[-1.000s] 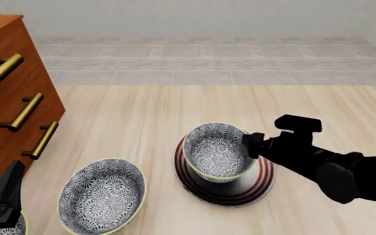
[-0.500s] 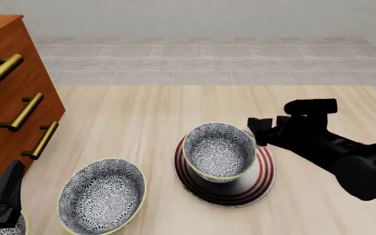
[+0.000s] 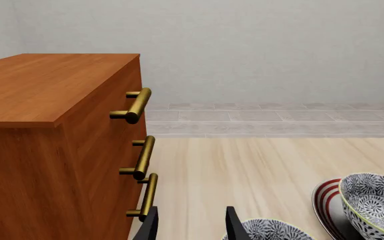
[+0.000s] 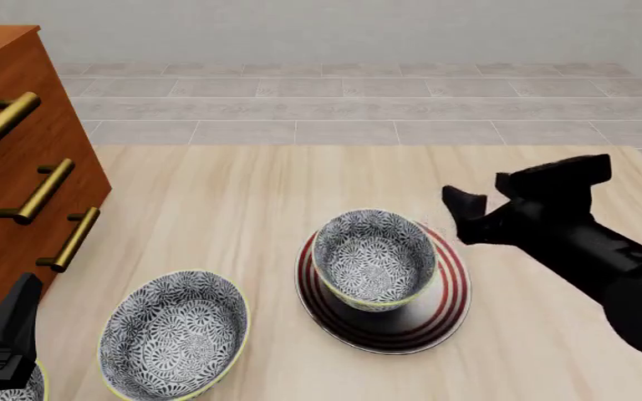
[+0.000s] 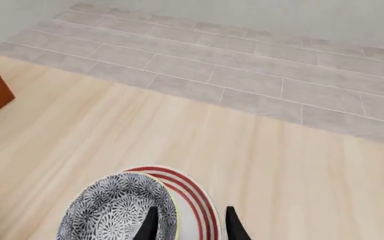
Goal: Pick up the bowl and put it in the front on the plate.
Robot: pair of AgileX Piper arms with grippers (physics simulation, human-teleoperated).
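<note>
The right pincer (image 4: 463, 210) hangs above the worktop (image 4: 298, 180) just past the right edge of the plate (image 4: 444, 305), its two fingers parted and clasping nothing — in the right wrist view the fingertips (image 5: 150, 224) frame a strip of the plate's red rings beside the bowl's rim. The bowl (image 4: 374, 259) sits upright on the plate, to the left of and a little nearer than the pincer, apart from it. A second, same-patterned bowl (image 4: 174, 334) rests on the worktop to the left of the plate, clear of it. The left pincer (image 4: 9, 334) is low at the near left corner, by the wooden drawer chest (image 4: 20, 167) with brass handles (image 4: 48, 190); its fingers stand apart and hold nothing. A third patterned rim (image 4: 3, 391) shows beneath it at the picture's edge — mostly hidden.
</note>
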